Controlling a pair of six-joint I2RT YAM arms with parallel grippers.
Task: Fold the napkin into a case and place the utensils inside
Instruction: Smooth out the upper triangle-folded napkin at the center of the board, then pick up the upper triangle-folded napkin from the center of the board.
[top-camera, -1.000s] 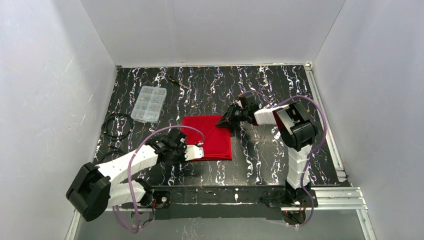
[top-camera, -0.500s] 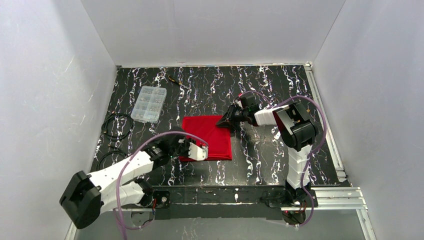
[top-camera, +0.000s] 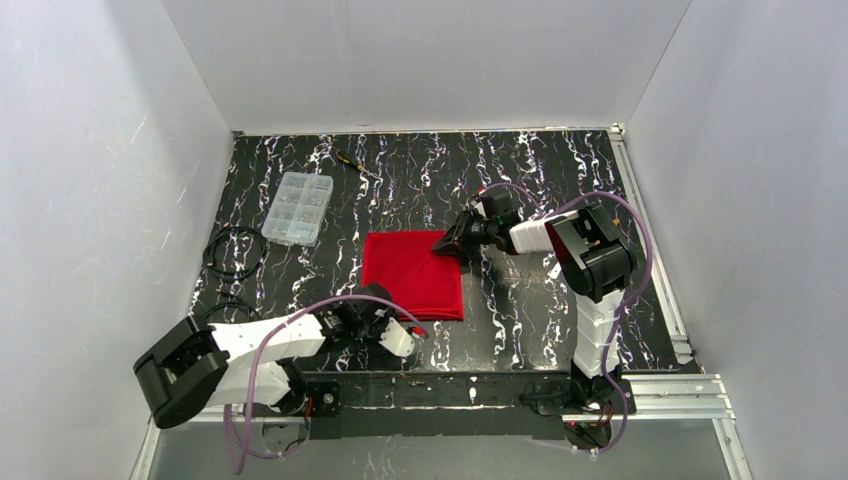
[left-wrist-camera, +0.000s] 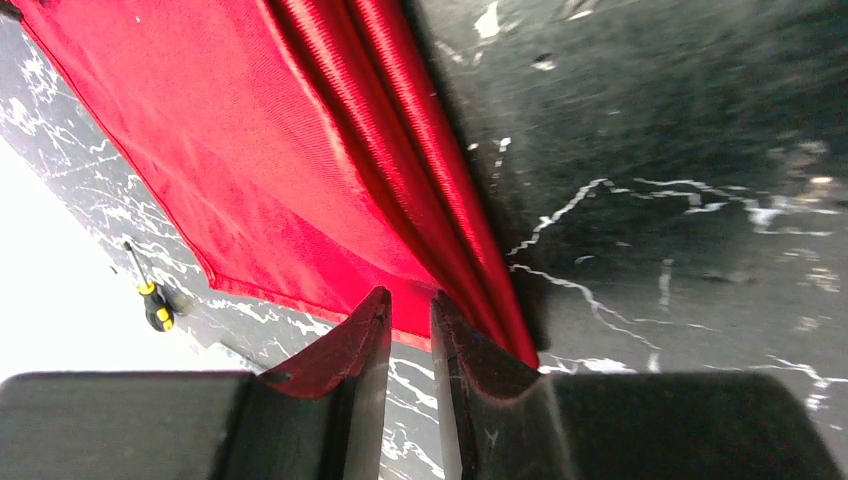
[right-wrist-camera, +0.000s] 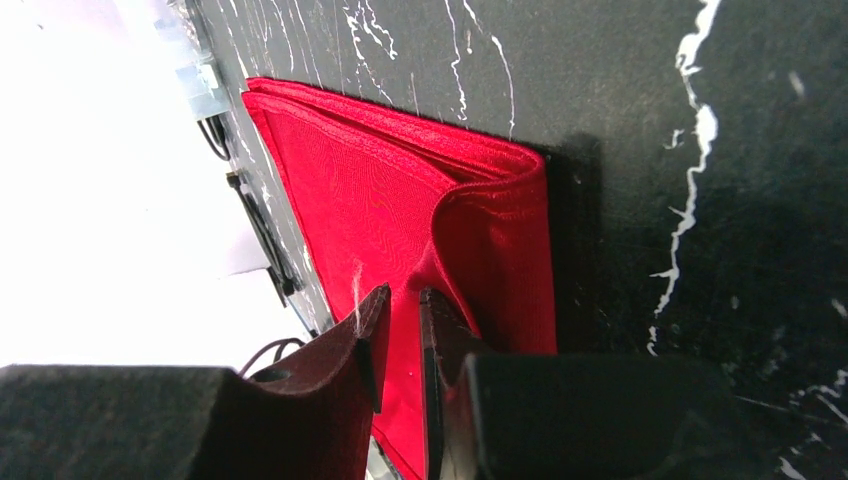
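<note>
The red napkin (top-camera: 410, 272) lies folded in layers as a rectangle on the black marbled table; its stacked edges show in the left wrist view (left-wrist-camera: 280, 140). My left gripper (top-camera: 406, 338) hovers just off the napkin's near edge, low over the table. Its jaws (left-wrist-camera: 410, 298) stand a narrow gap apart with the napkin's edge and table showing between them. My right gripper (top-camera: 447, 244) is at the napkin's far right corner. There a ridge of the top layer (right-wrist-camera: 380, 190) rises into its nearly closed jaws (right-wrist-camera: 402, 292). The utensils are not in view.
A clear compartment box (top-camera: 293, 207) stands at the back left. A black-and-yellow screwdriver (top-camera: 352, 162) lies behind it. Black cable coils (top-camera: 235, 250) lie by the left wall. An aluminium rail (top-camera: 650, 230) runs along the right side.
My left gripper has drawn back from the napkin's near left corner toward the table's near edge and swung lower. The napkin and the right gripper have stayed put.
</note>
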